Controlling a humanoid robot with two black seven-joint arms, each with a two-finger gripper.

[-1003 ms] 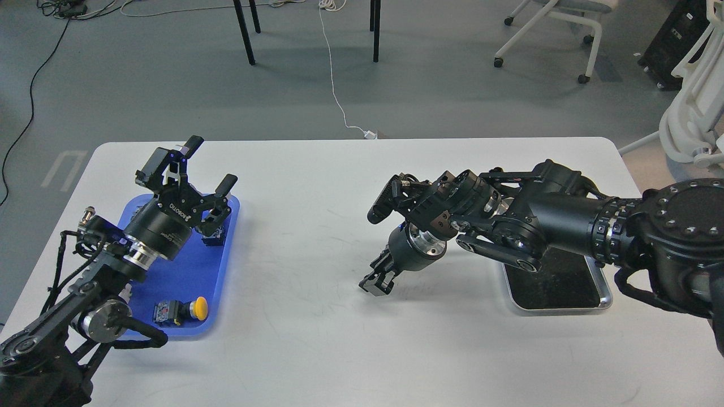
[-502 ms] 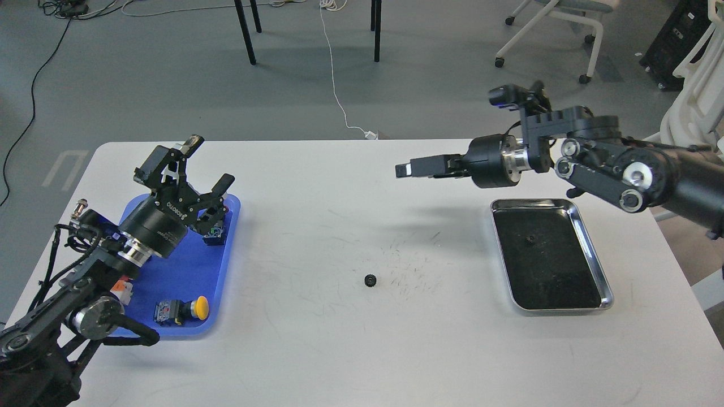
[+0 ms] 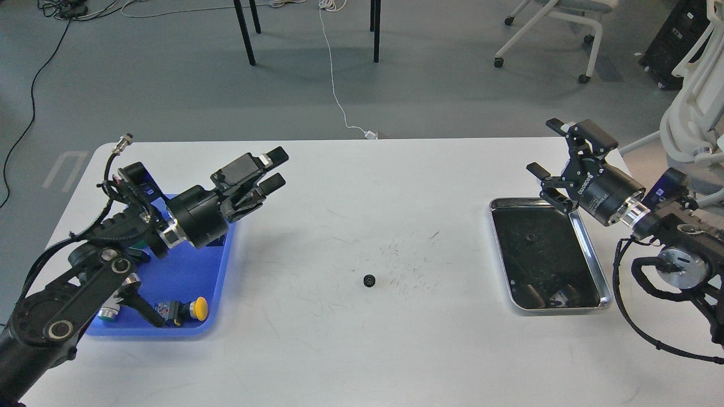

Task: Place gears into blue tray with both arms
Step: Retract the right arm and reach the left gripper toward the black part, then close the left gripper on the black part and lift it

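One small black gear [image 3: 370, 280] lies on the white table near its middle, with neither gripper touching it. A second gear [image 3: 530, 237] rests inside the silver tray. The blue tray [image 3: 192, 271] sits at the left, partly covered by my left arm. My left gripper [image 3: 276, 167] hangs above the tray's far right corner, pointing right, open and empty. My right gripper [image 3: 546, 147] is open and empty above the silver tray's far edge.
The silver metal tray [image 3: 605, 294] with a dark inside stands at the right. In the blue tray lie a yellow-capped push-button switch [image 3: 198, 308] and a green-capped switch [image 3: 107, 312]. Chairs and cables are on the floor beyond the table.
My right arm has pulled back from the table's middle to the right, leaving a gear on the table, and its gripper now stands open. My left gripper has swung to point right.
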